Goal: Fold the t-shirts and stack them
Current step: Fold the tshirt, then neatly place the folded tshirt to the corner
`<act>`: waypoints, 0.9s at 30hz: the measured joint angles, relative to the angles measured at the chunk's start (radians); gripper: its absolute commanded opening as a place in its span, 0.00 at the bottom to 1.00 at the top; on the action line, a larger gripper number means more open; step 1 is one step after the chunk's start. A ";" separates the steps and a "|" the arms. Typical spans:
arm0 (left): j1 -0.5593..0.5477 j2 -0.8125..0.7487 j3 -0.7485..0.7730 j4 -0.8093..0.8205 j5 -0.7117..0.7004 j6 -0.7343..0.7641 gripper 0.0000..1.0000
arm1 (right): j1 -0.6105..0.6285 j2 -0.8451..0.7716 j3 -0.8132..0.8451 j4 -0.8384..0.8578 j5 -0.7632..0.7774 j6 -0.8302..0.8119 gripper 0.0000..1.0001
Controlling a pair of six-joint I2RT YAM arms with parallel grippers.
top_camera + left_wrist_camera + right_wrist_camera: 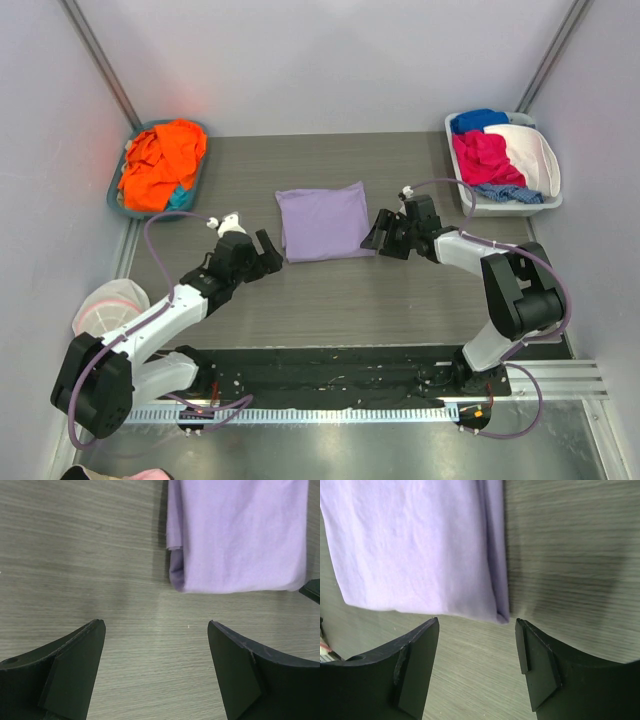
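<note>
A lavender t-shirt (322, 221) lies folded into a flat rectangle in the middle of the table. My left gripper (270, 251) stands open just off its near left corner, touching nothing; the left wrist view shows the folded edge of the lavender t-shirt (235, 535) beyond my left gripper (156, 630). My right gripper (377, 236) stands open just off the shirt's near right corner; in the right wrist view the lavender t-shirt (420, 545) lies a little past my right gripper (477, 626). An orange t-shirt (160, 162) fills the left basket, with a teal one (180, 197) under it.
A grey-blue basket (116, 190) stands at the back left. A white bin (500, 208) at the back right holds blue, pink and white clothes. A round white pouch with a pink rim (105, 305) lies by the left arm. Walls close in on both sides.
</note>
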 measured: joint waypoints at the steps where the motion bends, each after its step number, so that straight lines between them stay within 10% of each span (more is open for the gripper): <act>1: -0.002 0.000 -0.005 -0.004 0.000 -0.004 0.88 | 0.009 0.000 -0.002 0.000 0.000 0.000 0.71; 22: -0.021 -0.065 -0.011 -0.088 -0.008 -0.013 0.88 | 0.031 0.232 0.267 -0.043 0.039 -0.093 0.92; 25: -0.021 -0.078 -0.011 -0.104 -0.014 -0.013 0.88 | 0.030 0.275 0.316 -0.037 0.026 -0.101 0.86; 27: -0.021 -0.083 -0.011 -0.111 -0.018 -0.012 0.88 | 0.030 0.296 0.338 -0.030 0.018 -0.105 0.57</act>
